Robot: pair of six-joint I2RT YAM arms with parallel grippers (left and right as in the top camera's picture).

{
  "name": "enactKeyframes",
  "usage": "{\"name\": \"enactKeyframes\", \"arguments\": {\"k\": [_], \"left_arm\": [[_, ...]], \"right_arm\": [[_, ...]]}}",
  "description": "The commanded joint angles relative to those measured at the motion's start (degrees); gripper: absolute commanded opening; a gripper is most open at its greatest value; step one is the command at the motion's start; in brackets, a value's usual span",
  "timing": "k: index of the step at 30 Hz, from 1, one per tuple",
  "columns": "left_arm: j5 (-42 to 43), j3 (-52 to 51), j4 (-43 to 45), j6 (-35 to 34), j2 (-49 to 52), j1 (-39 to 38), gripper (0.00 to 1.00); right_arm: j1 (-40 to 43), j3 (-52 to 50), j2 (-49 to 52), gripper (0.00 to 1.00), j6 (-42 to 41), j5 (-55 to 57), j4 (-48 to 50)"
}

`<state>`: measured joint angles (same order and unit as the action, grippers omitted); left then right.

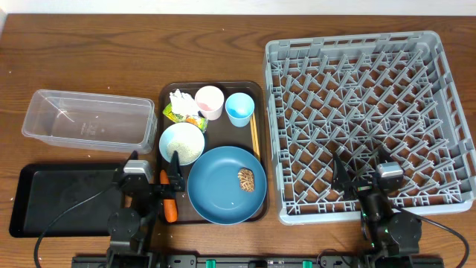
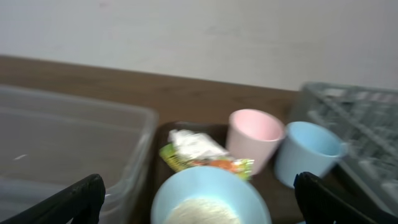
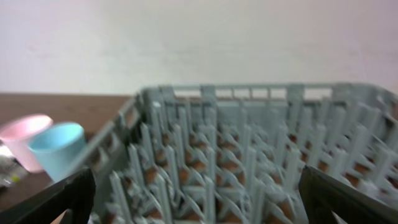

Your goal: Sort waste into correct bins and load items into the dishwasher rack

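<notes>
Both grippers sit at the near edge of the dark, wood-grained table, jaws spread wide and holding nothing: the left gripper between the shallow black tray and the dark brown serving tray, the right gripper over the near side of the grey lattice rack. A plain pale wall rises behind the table. On the serving tray lie the round blue plate carrying a small brown food lump, the light-blue bowl with rice in it, the pink cup, the light-blue cup, wooden chopsticks along the right rim, and the yellow-green wrapper with crumpled tissue. An orange carrot lies at the tray's near-left edge. The clear, rectangular plastic tub stands at the left, behind the black tray.
</notes>
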<state>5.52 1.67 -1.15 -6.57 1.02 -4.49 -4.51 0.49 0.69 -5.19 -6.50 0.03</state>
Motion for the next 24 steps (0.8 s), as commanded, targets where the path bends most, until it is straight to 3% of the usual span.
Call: {"name": "enactKeyframes", "arguments": {"k": [1,7,20,24], "left_arm": [[5.6,4.2,1.2,0.4,0.2,0.1,0.98],[5.6,18.5,-2.2,0.1,9.7,0.1,0.98],[9.5,73.1,-48.8,-0.6,63.6,0.1,0.98],[9.8,80.8,-54.6,-0.6,73.2,0.1,0.98]], "right_arm": [[1.2,3.6,-0.3,0.99,-5.4,-3.5,0.3],[1.2,17.2,5.7,0.99,-6.8,-3.7,-9.4],[1.2,54.9,50.1,0.99,-4.4,-4.7,-43.1],[1.1,61.5,59.0,0.99,-4.4,-11.0,-47.7]]}}
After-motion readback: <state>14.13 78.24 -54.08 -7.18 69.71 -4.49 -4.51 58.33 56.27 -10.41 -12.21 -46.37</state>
